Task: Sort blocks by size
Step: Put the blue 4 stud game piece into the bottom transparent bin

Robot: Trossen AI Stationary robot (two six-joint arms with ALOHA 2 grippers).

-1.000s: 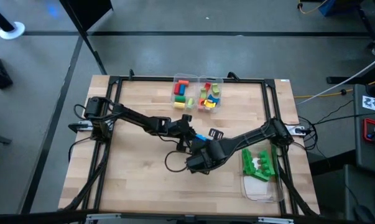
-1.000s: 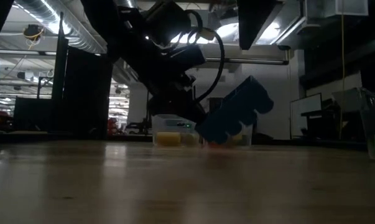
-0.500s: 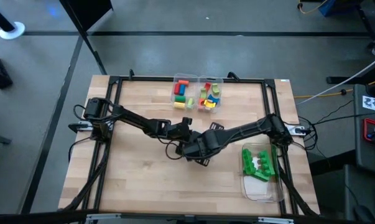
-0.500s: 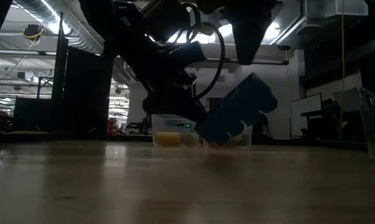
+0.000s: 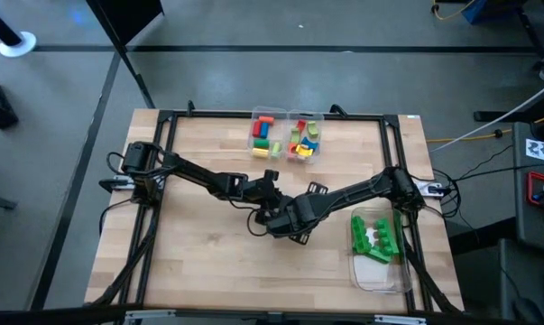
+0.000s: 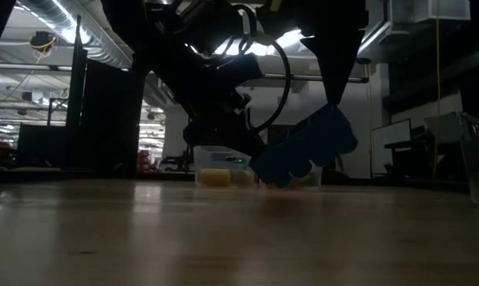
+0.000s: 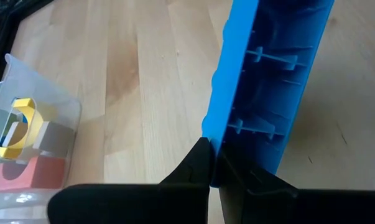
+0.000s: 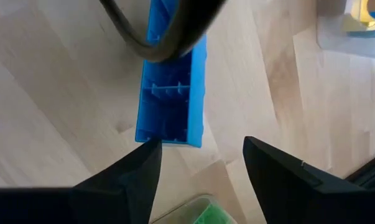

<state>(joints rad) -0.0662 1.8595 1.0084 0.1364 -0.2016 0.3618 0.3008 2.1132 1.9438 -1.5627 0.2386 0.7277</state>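
Blue brick (image 7: 271, 81): long, hollow underside showing, held tilted above the table (image 5: 199, 262) near its middle, one end pinched between the closed fingers of the left gripper (image 7: 213, 168). Right gripper (image 8: 199, 162): just beside the brick's free end, fingers spread wide, nothing between them. Two small clear containers (image 5: 285, 135): at the table's far edge, well apart from the brick, holding small red, yellow and green blocks (image 5: 262, 134). Larger clear container (image 5: 380, 262): to the right of the brick, near the table's right edge, holding green bricks (image 5: 373, 236). Risk, as a judgement: thin end-grip, so a nudge from the right fingers during a handover likely to twist or drop the brick; cable crossing the right wrist view liable to snag.
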